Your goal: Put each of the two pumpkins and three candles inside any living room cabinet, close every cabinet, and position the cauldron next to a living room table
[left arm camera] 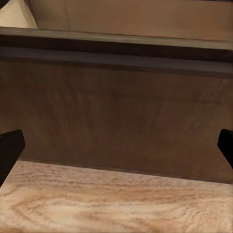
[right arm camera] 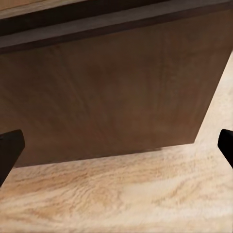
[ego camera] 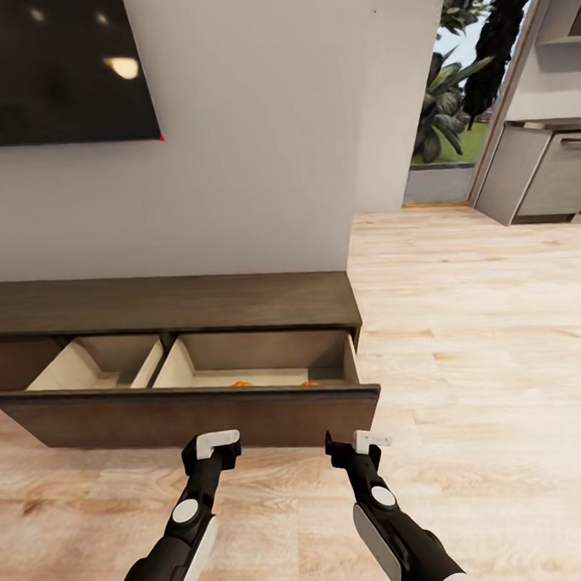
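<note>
Cabinet against wall, wide drawer pulled out; no writing seen. Bare wood floor to its right. Two pumpkins in drawer's right compartment. Left gripper & right gripper near drawer front, fingers wide, holding nothing.

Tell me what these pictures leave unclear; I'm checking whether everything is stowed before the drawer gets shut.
- Head view: the drawer front hides most of the pumpkins; only orange tops show.
- Head view: candles cannot be made out; the drawer floor is mostly hidden.
- Wrist views: the left gripper and right gripper fingertips are cut off by the edges.
</note>
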